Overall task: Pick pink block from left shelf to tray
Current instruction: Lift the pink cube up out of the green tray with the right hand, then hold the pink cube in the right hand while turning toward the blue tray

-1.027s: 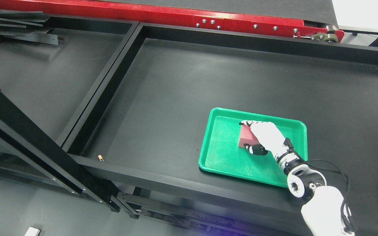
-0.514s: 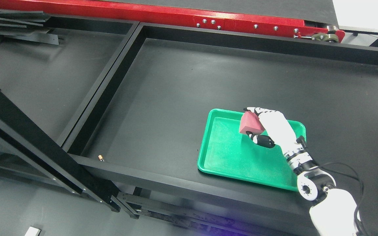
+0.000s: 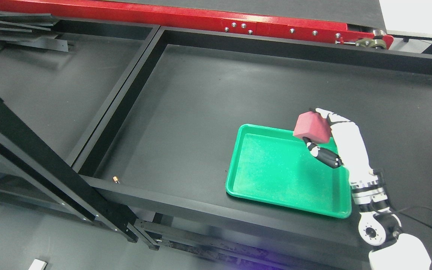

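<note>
Right now the pink block (image 3: 311, 127) sits clamped in the right robot hand (image 3: 326, 139), raised over the far right corner of the green tray (image 3: 276, 176). By my reading, the pickup is done; setting it down remains. Count: one block, one tray, one robot hand on view.
</note>
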